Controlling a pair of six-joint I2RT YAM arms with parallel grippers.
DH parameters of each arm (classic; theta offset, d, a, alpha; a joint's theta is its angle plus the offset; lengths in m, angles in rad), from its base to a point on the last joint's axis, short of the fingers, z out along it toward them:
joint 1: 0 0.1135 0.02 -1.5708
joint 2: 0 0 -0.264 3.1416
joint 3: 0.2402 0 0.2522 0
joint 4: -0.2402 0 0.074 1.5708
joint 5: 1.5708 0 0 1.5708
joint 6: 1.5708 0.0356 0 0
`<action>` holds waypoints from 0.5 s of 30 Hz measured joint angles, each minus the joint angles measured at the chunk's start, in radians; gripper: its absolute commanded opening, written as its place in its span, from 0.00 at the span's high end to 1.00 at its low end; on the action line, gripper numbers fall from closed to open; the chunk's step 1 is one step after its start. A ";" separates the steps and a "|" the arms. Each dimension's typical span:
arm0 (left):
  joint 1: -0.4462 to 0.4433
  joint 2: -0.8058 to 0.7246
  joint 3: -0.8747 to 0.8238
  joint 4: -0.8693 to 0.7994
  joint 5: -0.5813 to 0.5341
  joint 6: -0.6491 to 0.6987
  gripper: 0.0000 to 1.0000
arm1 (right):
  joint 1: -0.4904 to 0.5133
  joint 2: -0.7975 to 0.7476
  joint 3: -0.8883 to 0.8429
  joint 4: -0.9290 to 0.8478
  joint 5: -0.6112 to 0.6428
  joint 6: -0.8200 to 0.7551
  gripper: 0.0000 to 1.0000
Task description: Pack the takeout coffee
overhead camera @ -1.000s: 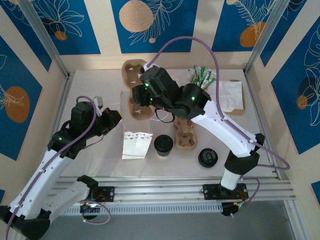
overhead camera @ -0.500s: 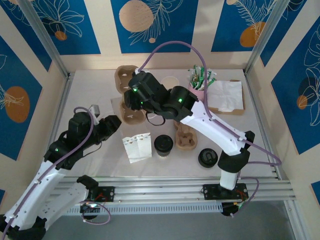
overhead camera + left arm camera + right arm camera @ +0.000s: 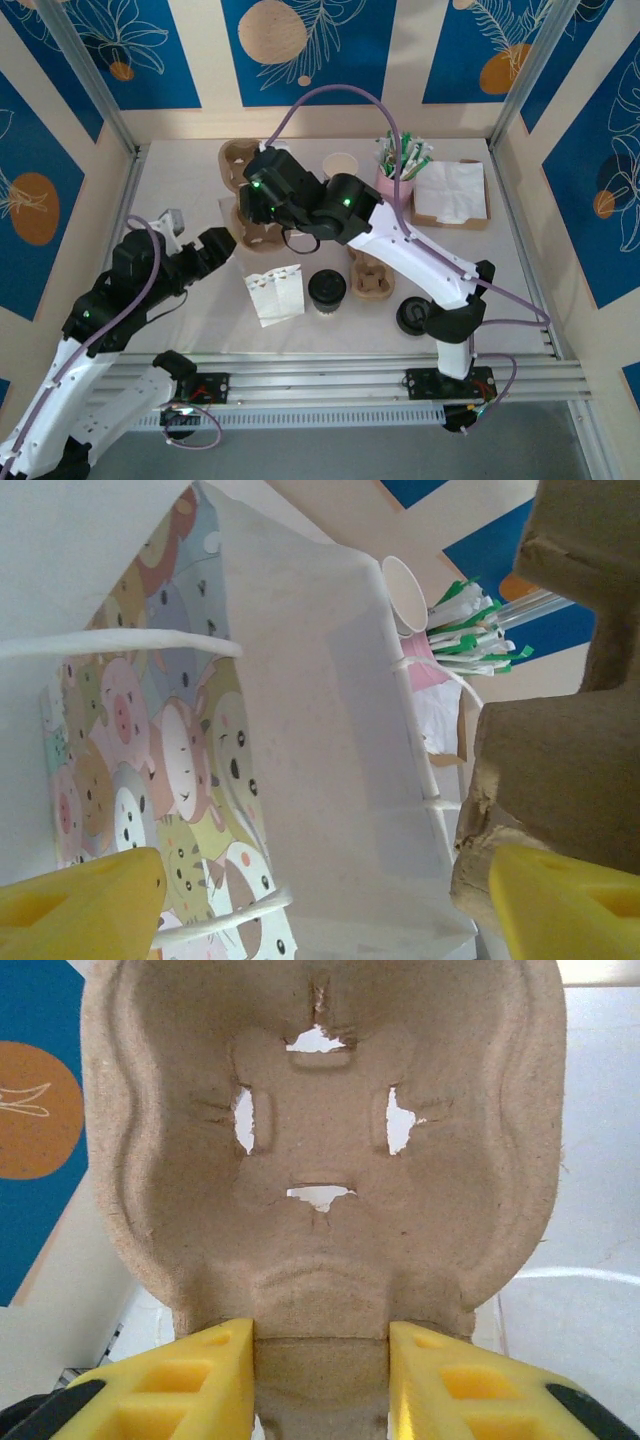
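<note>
The takeout coffee [image 3: 327, 290], a pale cup under a black lid, stands at the table's middle front. My right gripper [image 3: 256, 200] is shut on a brown pulp cup carrier [image 3: 236, 158], held at the back left; its yellow fingers [image 3: 190, 1385] clamp the carrier's centre ridge [image 3: 320, 1160]. My left gripper [image 3: 218, 246] hangs open just left of a white paper bag [image 3: 275, 293]. In the left wrist view the bag [image 3: 330, 760] with its animal print lies ahead between the wide-apart fingertips [image 3: 80, 905], and the carrier [image 3: 570, 680] sits at the right.
A second pulp carrier [image 3: 370, 272] lies right of the coffee. A loose black lid sits at the front right. At the back stand a lidless cup [image 3: 340, 164], a pink cup of straws [image 3: 400, 160] and a tray of napkins [image 3: 452, 192].
My right arm has carried the cup carrier leftward over the back of the table. My left arm has drawn back to the left and toward the front. The bag has tilted slightly.
</note>
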 measured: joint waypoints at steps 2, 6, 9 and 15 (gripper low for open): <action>0.000 -0.008 0.000 -0.011 -0.011 0.004 0.18 | 0.002 0.010 0.000 -0.005 0.005 0.001 0.63; 0.000 -0.010 0.006 -0.024 -0.037 0.029 0.19 | 0.002 0.026 0.001 -0.017 0.011 0.005 0.64; 0.000 -0.006 0.021 -0.045 -0.060 0.055 0.18 | 0.002 0.031 0.001 -0.022 0.012 0.008 0.64; 0.000 0.009 0.083 -0.079 -0.079 0.128 0.11 | 0.002 0.033 0.001 -0.024 0.012 0.010 0.64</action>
